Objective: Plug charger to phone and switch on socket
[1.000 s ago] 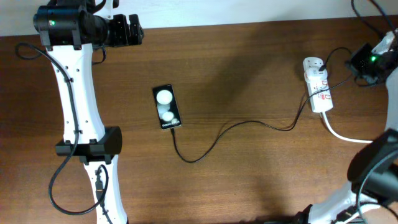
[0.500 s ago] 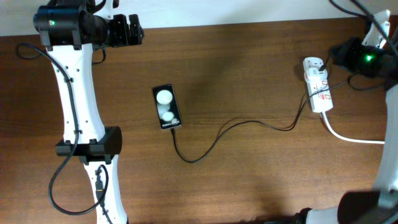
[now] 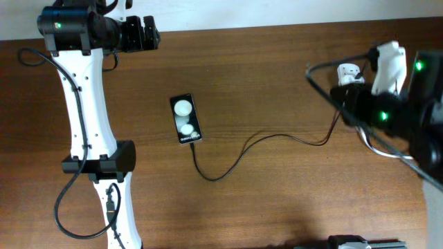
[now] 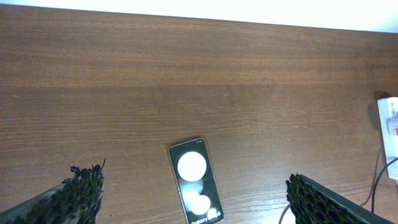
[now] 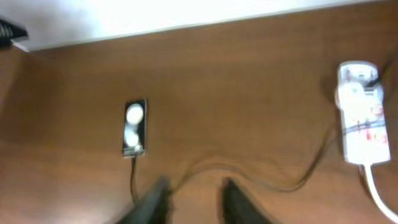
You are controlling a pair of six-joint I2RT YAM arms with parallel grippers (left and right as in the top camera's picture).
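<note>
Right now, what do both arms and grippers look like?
The left arm has long white links, black joints and a black cable looping beside it. The left gripper is black; its fingers carry honeycomb-textured pads. The right arm is blurred: black housings, two green lights, one white section. The right gripper shows dark fingers.

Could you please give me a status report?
Left gripper, right gripper open, empty. Thin black charger cable reaches small black glossy phone, bottom edge. White power strip: switches unreadable, right arm over it.

Phone (image 4: 194, 180) flat on brown table (image 4: 186, 74), socket (image 4: 390, 127) at right edge
</note>
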